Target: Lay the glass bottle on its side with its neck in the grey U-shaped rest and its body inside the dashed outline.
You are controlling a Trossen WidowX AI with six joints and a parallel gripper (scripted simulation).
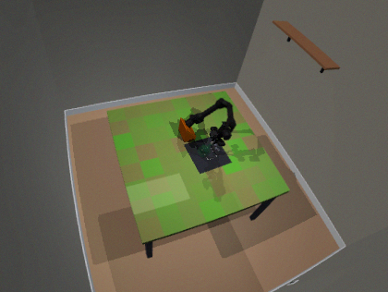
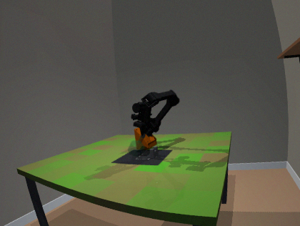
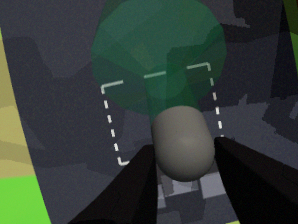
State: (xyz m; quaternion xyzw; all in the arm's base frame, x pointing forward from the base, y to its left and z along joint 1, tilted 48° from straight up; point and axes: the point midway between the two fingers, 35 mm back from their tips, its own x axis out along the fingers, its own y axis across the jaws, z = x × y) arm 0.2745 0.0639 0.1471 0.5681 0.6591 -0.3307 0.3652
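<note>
The landmark is the dark mat (image 1: 200, 164) (image 2: 123, 160). Above it, the pincer (image 1: 218, 142) (image 2: 141, 143) (image 3: 184, 149) is closed on the pale-capped neck end of the green glass bottle (image 1: 205, 150) (image 3: 160, 50). In the wrist view the bottle's body extends away from the fingertips, over the mat's dashed outline (image 3: 110, 120) and past its far edge. The grey rest (image 3: 212, 186) stands on the mat, partly hidden behind the neck end.
</note>
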